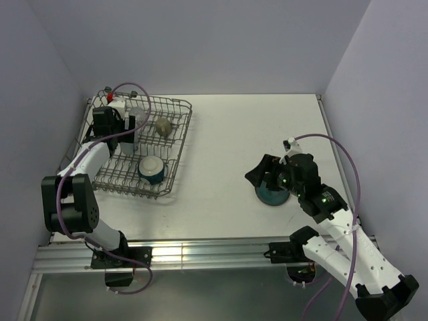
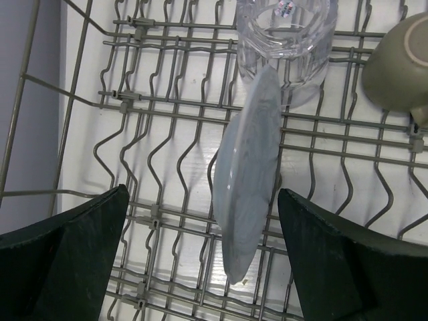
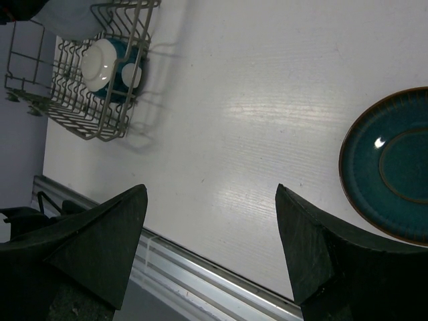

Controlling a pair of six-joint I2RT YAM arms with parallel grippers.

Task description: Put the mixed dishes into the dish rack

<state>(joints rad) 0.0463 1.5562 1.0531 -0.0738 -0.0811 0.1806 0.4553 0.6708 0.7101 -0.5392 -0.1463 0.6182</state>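
Over the dish rack [image 2: 127, 100], your left tool [image 2: 202, 194] hangs spread wide above the pale blue plate [image 2: 251, 174], seemingly slotted upright; your right tool [image 3: 211, 190] gapes near the dark teal plate [image 3: 391, 164] on the bench [image 3: 254, 100].

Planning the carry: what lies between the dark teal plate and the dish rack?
Only bare table separates the dark teal plate from the dish rack, per the top view.

The left claw [image 2: 200, 200] and right claw [image 3: 210, 194] are open.
Each has its jaws spread wide, nothing held between.
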